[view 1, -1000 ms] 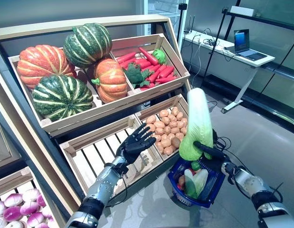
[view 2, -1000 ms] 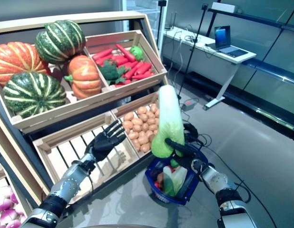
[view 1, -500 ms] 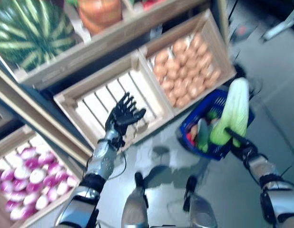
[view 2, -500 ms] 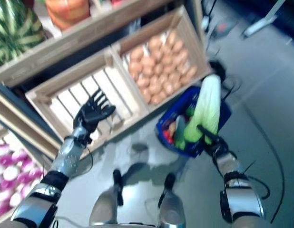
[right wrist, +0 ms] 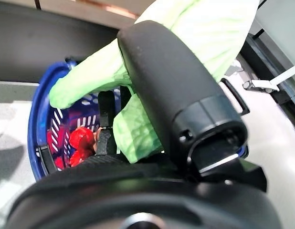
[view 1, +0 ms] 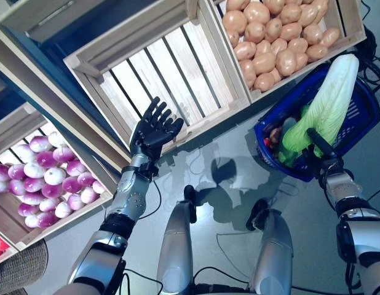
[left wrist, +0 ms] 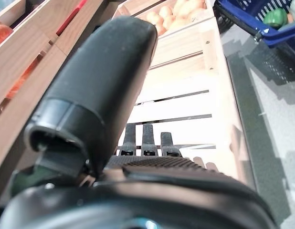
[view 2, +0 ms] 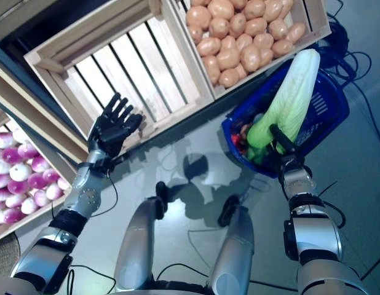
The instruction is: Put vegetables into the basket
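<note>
Presently, a cabbage (view 1: 328, 104) is gripped by the right hand (view 1: 314, 147) over the blue basket (view 1: 362, 117); the left hand (view 1: 152, 130) is held open-fingered before an empty crate (view 1: 159, 67).

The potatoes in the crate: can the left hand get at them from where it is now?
Probably yes. The left hand hovers open before the empty slatted crate, and the potatoes lie uncovered in the neighbouring crate; only the wooden divider stands between, so it must go over it.

head eyes look straight down (sharing the basket (view 1: 362, 117)); wrist cameras sit close behind each hand.
</note>
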Controlling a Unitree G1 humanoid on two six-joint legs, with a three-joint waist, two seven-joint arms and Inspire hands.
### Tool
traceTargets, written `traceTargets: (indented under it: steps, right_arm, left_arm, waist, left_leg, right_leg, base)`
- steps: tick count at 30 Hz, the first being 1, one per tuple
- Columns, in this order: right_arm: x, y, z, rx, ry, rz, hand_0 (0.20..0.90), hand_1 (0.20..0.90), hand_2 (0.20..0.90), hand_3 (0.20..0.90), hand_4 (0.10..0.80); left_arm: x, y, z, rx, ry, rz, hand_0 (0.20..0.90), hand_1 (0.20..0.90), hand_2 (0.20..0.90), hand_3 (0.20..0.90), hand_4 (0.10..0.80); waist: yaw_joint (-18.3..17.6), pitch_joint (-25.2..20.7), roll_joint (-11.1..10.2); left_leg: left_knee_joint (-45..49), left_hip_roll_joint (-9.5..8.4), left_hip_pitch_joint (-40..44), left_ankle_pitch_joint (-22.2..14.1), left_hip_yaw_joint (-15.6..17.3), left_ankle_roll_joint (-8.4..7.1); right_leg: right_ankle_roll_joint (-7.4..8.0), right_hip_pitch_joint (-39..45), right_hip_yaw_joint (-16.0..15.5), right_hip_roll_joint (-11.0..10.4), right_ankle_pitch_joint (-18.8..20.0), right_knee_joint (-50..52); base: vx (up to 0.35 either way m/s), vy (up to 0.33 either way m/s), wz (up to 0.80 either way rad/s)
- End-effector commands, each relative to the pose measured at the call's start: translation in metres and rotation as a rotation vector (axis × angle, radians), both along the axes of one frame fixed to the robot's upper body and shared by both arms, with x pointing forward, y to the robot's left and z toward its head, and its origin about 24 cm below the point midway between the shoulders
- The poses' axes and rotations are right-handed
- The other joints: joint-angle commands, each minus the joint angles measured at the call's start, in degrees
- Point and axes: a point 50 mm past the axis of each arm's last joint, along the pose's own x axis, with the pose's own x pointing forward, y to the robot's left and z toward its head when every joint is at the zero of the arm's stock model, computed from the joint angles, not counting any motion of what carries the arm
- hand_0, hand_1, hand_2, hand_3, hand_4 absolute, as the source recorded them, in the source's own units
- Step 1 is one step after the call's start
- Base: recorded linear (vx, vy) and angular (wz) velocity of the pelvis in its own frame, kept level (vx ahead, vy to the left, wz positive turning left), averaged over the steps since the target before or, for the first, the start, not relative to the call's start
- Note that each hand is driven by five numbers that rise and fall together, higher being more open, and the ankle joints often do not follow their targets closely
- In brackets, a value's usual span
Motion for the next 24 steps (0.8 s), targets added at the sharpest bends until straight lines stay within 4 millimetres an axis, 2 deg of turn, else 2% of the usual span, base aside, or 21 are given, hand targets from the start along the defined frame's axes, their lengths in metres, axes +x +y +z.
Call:
traceTargets:
  steps: [1,6,12,13,14,20,24]
  right_arm:
    - [0.008,-0.029,0.063,0.035,-0.228,-0.152,0.300,0.300,0.300,0.300,0.400]
    - [0.009,-0.033,0.073,0.143,-0.276,-0.249,0.300,0.300,0.300,0.300,0.400]
    - [0.009,-0.037,0.083,0.247,-0.324,-0.325,0.300,0.300,0.300,0.300,0.400]
    - [0.010,-0.037,0.084,0.227,-0.309,-0.332,0.434,0.434,0.434,0.434,0.489]
    - [0.010,-0.036,0.086,0.199,-0.297,-0.329,0.900,0.900,0.900,0.900,0.800]
    - [0.010,-0.039,0.095,0.059,-0.289,-0.283,0.900,0.900,0.900,0.900,0.800]
    - [0.011,-0.038,0.095,0.026,-0.284,-0.238,0.900,0.900,0.900,0.900,0.800]
  left_arm:
    - [0.001,-0.005,0.066,-0.062,-0.311,-0.019,0.900,0.900,0.900,0.900,0.800]
    - [0.000,-0.010,0.067,-0.091,-0.327,-0.025,0.900,0.900,0.900,0.900,0.800]
    - [0.001,-0.015,0.072,-0.094,-0.335,-0.031,0.900,0.900,0.900,0.900,0.800]
    - [0.001,-0.015,0.074,-0.095,-0.339,-0.031,0.900,0.900,0.900,0.900,0.800]
    - [0.001,-0.015,0.074,-0.095,-0.341,-0.030,0.900,0.900,0.900,0.900,0.800]
    - [0.001,-0.009,0.075,-0.086,-0.337,-0.025,0.900,0.900,0.900,0.900,0.800]
    - [0.000,-0.007,0.075,-0.084,-0.340,-0.030,0.900,0.900,0.900,0.900,0.800]
  waist:
    - [-0.8,-0.3,0.7]
    - [-1.1,-0.3,1.5]
    - [-1.3,-0.3,1.9]
    - [-1.3,-0.3,1.8]
    - [-1.3,-0.3,1.8]
    - [-1.2,-0.3,1.5]
    - [-1.1,-0.3,1.3]
  left_leg:
    - [8.0,0.97,0.9,-11.5,-1.1,-0.79]
    - [14.4,1.27,-5.0,-14.2,-1.9,-0.11]
    - [17.2,1.07,-8.2,-15.0,-2.4,0.20]
    - [17.7,1.14,-8.6,-15.1,-2.5,0.29]
    - [17.9,1.16,-8.6,-15.2,-2.5,0.35]
    - [17.9,1.36,-7.5,-15.2,-2.4,0.33]
    - [17.3,1.49,-6.5,-15.0,-2.4,0.27]
  right_leg:
    - [-0.80,0.7,1.3,0.1,-1.1,3.5]
    - [-1.38,-6.0,2.8,-0.1,-3.4,10.0]
    - [-1.46,-9.5,3.3,-0.1,-4.0,12.7]
    - [-1.47,-9.8,3.4,-0.1,-4.0,12.9]
    - [-1.49,-9.9,3.4,-0.1,-4.0,13.0]
    - [-1.54,-8.8,3.1,0.0,-3.8,12.7]
    - [-1.38,-7.8,3.1,0.2,-3.5,12.0]
  base:
    - [-0.072,-0.020,-0.01]
    - [-0.073,-0.013,0.02]
    - [-0.068,-0.015,0.04]
    - [-0.052,-0.004,0.01]
    - [-0.048,-0.004,0.00]
    - [0.000,0.002,-0.01]
    - [-0.001,0.006,-0.02]
